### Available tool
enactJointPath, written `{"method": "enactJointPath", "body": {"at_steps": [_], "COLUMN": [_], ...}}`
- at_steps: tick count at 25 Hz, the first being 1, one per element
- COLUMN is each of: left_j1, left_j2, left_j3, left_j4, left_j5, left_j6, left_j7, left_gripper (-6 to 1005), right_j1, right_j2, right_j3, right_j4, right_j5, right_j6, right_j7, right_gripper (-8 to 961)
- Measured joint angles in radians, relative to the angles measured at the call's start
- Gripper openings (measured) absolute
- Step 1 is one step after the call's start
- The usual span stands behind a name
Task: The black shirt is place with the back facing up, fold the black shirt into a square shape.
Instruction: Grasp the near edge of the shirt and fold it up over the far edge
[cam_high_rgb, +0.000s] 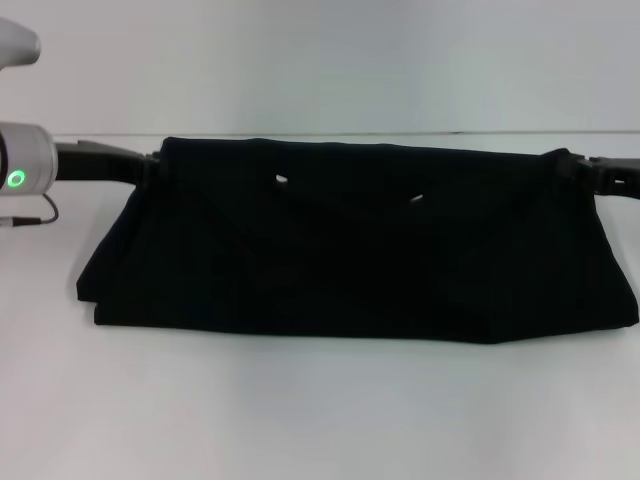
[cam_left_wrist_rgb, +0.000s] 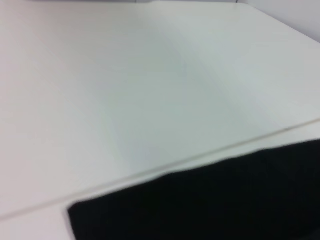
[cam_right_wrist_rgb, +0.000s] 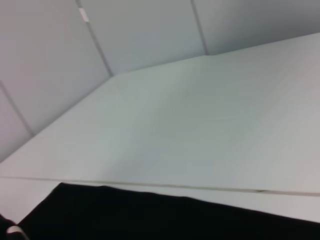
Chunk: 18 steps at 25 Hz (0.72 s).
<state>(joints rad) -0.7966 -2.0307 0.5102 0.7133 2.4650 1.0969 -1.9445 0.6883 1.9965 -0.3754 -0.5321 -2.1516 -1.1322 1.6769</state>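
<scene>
The black shirt lay on the white worktop, spread wide from side to side, with its near edge folded flat. Its far edge was lifted at both top corners. The left gripper was at the far left corner of the shirt, and the right gripper was at the far right corner. Each looked pinched on the cloth there. 2 small white spots showed on the shirt near its top.
</scene>
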Motion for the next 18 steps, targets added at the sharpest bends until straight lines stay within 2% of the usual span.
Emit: {"method": "enactJointPath", "body": {"at_steps": [3,8,18], "left_j1": [-0.024,-0.046,-0.071], "left_j2": [0.004,0.007,0.008], "left_j3": [0.01,0.013,0.014], "left_j4": [-0.022,-0.033,-0.044], "left_j5": [-0.001,-0.001,-0.001], "left_j6": [-0.063,-0.09,-0.137], "left_j7": [0.0,0.006,0.004], "left_gripper": [14,14,14], "right_j1": [0.024,0.045,0.064], "right_j2": [0.003,0.006,-0.006], "right_j3": [-0.023,-0.061,-0.094], "right_j4": [0.016,0.027,0.023], "right_j5": [-0.001,-0.002,0.0], "right_j6": [0.085,0.197,0.241], "right_j7": [0.029,0.073,0.107], "right_gripper": [34,34,35]}}
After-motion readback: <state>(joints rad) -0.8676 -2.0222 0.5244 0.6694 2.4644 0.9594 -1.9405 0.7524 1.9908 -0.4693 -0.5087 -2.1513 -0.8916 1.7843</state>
